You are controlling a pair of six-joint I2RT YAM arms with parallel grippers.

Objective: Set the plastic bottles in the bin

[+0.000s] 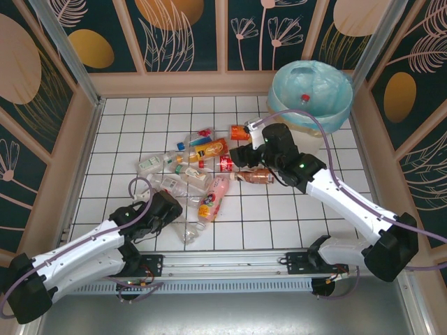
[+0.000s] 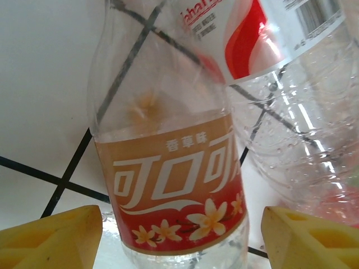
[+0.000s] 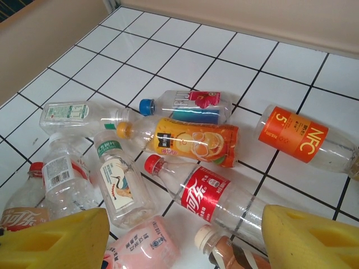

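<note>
At the left we see the left gripper (image 1: 174, 215) low over the near edge of the pile. Its wrist view shows the yellow fingers (image 2: 50, 235) spread on either side of a clear bottle with an orange-red flowered label (image 2: 174, 185) that lies on the white tiled table (image 1: 279, 209). A gap shows beside the right finger, so we call this claw released. Just beside that bottle lies a second clear bottle with a red and white label (image 2: 291, 101). The plastic bottles (image 1: 199, 174) lie scattered mid-table, well apart from the bin. From the right wrist we pick out a green-labelled clear bottle (image 3: 67, 115), a blue-capped bottle (image 3: 185, 103), an orange juice bottle (image 3: 193, 140), a red-labelled bottle (image 3: 207, 199) and an orange NFC bottle (image 3: 303, 137). The right gripper (image 1: 239, 155) hovers over the pile's right side, its fingers (image 3: 56, 241) wide apart and holding nothing. At the far right corner stands the bin (image 1: 342, 105), with one red-capped bottle (image 1: 302, 98) inside.
</note>
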